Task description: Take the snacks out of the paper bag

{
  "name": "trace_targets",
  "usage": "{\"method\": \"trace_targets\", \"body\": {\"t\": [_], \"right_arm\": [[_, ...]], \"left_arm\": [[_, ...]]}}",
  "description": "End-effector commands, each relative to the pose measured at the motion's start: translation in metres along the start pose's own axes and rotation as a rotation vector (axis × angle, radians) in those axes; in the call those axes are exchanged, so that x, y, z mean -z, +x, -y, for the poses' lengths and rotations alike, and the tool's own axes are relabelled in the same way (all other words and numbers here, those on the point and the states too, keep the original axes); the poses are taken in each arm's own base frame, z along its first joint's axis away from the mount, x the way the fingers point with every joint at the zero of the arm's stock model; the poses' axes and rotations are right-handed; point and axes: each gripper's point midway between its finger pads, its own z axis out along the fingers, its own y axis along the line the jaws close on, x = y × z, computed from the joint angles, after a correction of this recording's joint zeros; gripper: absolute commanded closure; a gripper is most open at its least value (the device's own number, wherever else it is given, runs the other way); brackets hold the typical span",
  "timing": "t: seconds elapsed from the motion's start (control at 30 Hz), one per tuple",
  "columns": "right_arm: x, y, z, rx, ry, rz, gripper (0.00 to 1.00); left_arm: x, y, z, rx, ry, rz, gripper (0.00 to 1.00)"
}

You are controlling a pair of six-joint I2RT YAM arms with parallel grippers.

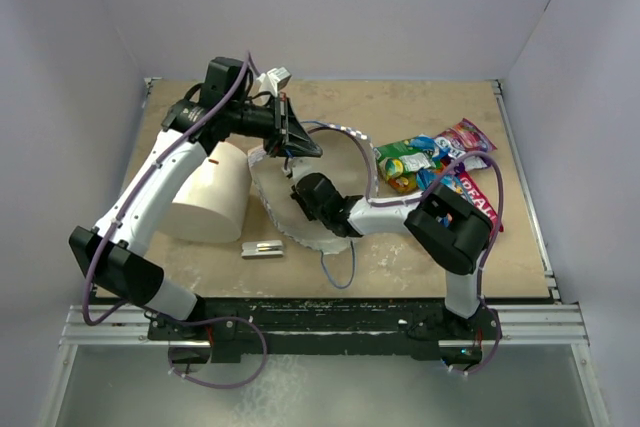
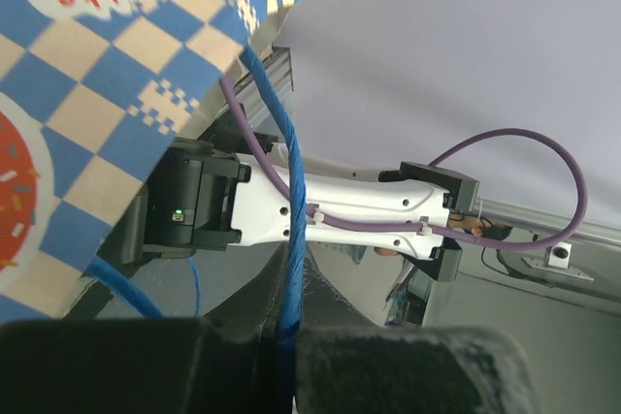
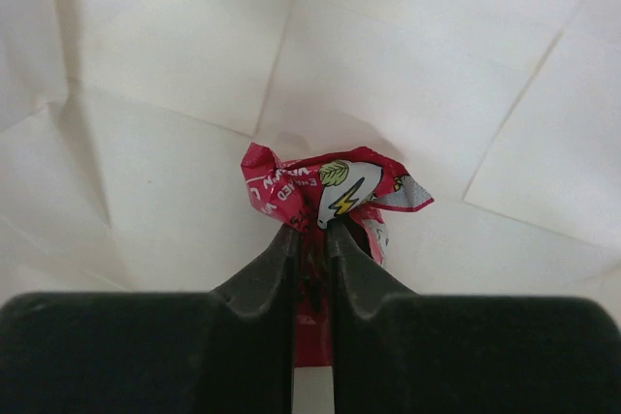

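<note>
The paper bag (image 1: 268,179) stands upright mid-table, mouth up. Its checkered side shows in the left wrist view (image 2: 87,94). My left gripper (image 1: 291,137) is shut on the bag's blue string handle (image 2: 291,239) and holds the mouth up. My right gripper (image 1: 303,195) is inside the bag. In the right wrist view it (image 3: 311,232) is shut on a crumpled red snack packet (image 3: 325,191) against the cream interior (image 3: 175,84). Several snack packets (image 1: 440,162) in green, blue, pink and red lie on the table at the right.
A plain white cylinder (image 1: 212,192) lies left of the bag. A small grey metal clip (image 1: 262,247) lies in front of it. White walls enclose the table on three sides. A loose blue string (image 1: 338,272) trails near the front edge.
</note>
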Motion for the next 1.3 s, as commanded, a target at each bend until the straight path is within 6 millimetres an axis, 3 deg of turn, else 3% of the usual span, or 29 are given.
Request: {"method": "trace_targets", "body": {"t": [0.0, 0.33, 0.47, 0.8, 0.97, 1.27], "right_arm": [[0.016, -0.025, -0.016, 0.096, -0.094, 0.041, 0.91], [0.07, -0.059, -0.034, 0.217, -0.199, 0.136, 1.0], [0.09, -0.049, -0.028, 0.229, -0.213, 0.127, 1.0], [0.159, -0.062, -0.041, 0.229, -0.412, 0.233, 1.0], [0.208, -0.107, -0.022, 0.189, -0.391, 0.374, 1.0], [0.306, -0.206, 0.052, 0.033, -0.151, 0.615, 1.0]], "left_arm": [[0.011, 0.007, 0.017, -0.069, 0.035, 0.028, 1.0], [0.017, -0.003, 0.045, -0.11, 0.111, 0.077, 1.0], [0.018, -0.006, 0.048, -0.124, 0.117, 0.098, 1.0], [0.017, -0.018, 0.058, -0.124, 0.146, 0.145, 1.0], [0.014, -0.023, 0.064, -0.114, 0.184, 0.136, 1.0], [0.024, -0.023, 0.099, -0.045, 0.325, 0.132, 1.0]]}}
